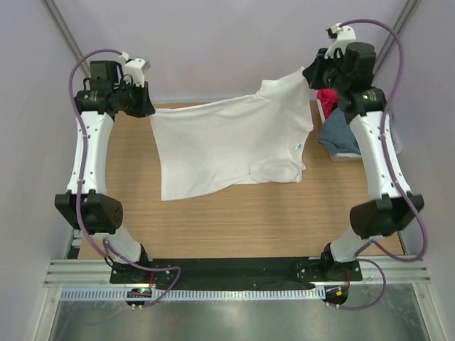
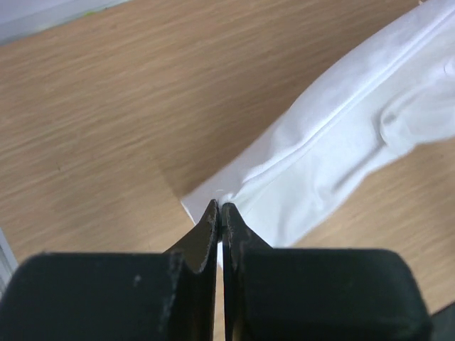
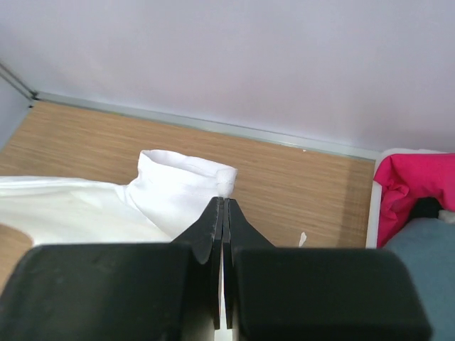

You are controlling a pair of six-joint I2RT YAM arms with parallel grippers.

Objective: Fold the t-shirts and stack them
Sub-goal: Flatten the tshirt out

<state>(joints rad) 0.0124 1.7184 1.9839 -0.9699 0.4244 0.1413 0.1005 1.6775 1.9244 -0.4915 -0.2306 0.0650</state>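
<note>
The white t-shirt (image 1: 227, 145) hangs spread over the table (image 1: 234, 220), the left gripper (image 2: 220, 207) pinched tight on a corner, the right gripper (image 3: 223, 202) on a sleeve, beside the basket (image 3: 371, 206) holding the red-pink shirt (image 1: 327, 98) and blue shirt (image 1: 340, 135)

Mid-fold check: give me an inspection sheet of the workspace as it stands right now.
Surface: light wooden table, no stains seen.
Job's things: plain white cloth t-shirt stretched between both arms, unfolded; red-pink shirt and slate blue shirt bundled in the white plastic basket on the right.
Clutter: tiny white scrap on the wood by the basket.
Grippers: left end effector shut on the white shirt's corner; right end effector shut on its sleeve.
Cables: purple cables loop over both arms, off the cloth.
Surroundings: pale walls; metal rail at the near edge.
</note>
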